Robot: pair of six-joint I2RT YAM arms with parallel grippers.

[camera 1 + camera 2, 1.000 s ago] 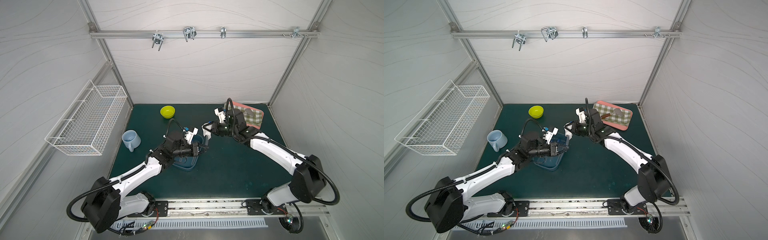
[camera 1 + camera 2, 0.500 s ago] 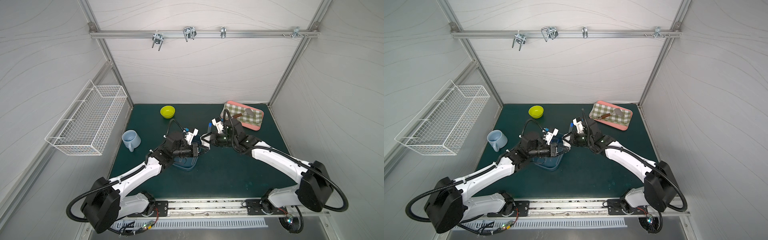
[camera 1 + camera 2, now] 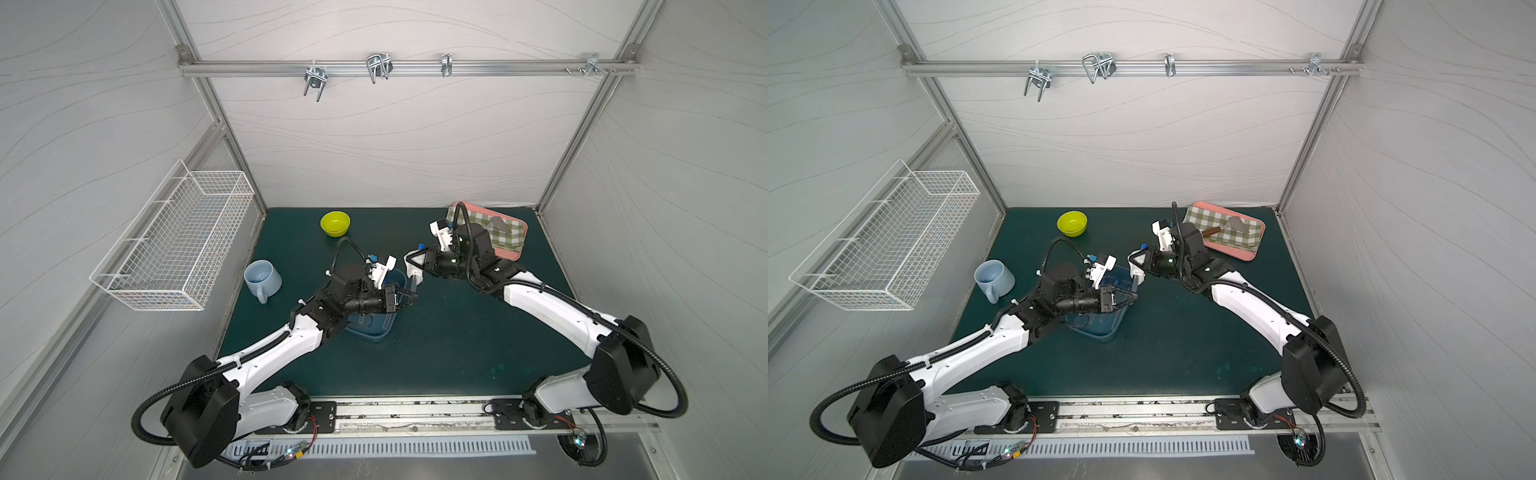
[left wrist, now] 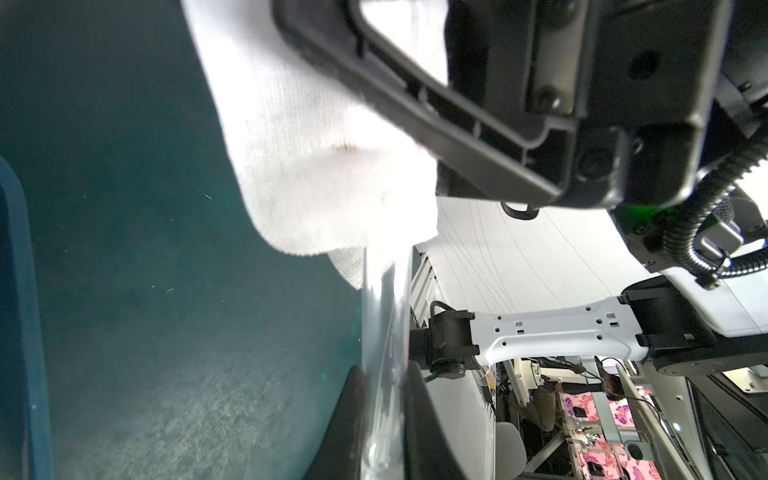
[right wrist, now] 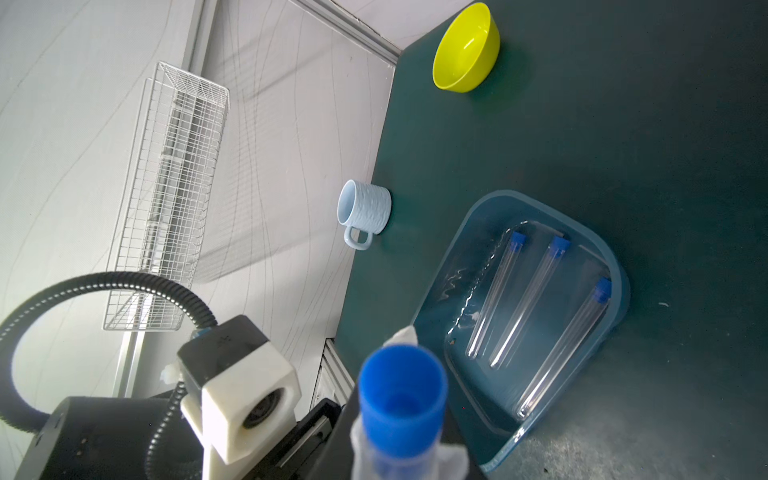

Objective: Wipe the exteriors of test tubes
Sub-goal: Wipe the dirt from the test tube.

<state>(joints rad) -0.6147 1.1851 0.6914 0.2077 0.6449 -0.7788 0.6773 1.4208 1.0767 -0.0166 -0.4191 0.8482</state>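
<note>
white cloth (image 3: 413, 271) (image 3: 1135, 269): bunched round the upper part of the held test tube (image 3: 414, 286), just under its blue cap; the left wrist view shows its weave close up (image 4: 316, 166), folded over the clear wall
held test tube: raised off the table (image 3: 436, 353) at the far right corner of the blue tray (image 3: 370, 334) (image 3: 1094, 332), close to upright and spanning from one gripper to the other; clear wall in the left wrist view (image 4: 384, 324), blue cap large in the right wrist view (image 5: 401, 399)
left gripper (image 3: 409, 298) (image 3: 1130, 297): pressed together on the lower end of the held test tube, a dark finger on each side of it (image 4: 384, 415)
right gripper (image 3: 412, 266) (image 3: 1134, 266): pinching the white cloth around the tube; one black finger (image 4: 415, 108) lies across the cloth
three test tubes (image 5: 494, 295) (image 5: 528, 299) (image 5: 565, 349): side by side in the blue tray (image 5: 540, 203), blue caps all at the same end, a little water glinting beside them
blue tray: on the dark green table between the arms, partly under the left wrist
yellow bowl (image 3: 335, 223) (image 5: 465, 48): near the back wall, well apart from the tray
pale blue mug (image 3: 262, 278) (image 5: 365, 208): upright at the table's left edge
wire basket (image 3: 178, 245): hung on the left wall
pink tray (image 3: 1252, 249): back right corner, lined with a checked cloth (image 3: 1225, 239), a spatula (image 3: 1235, 224) on top
</note>
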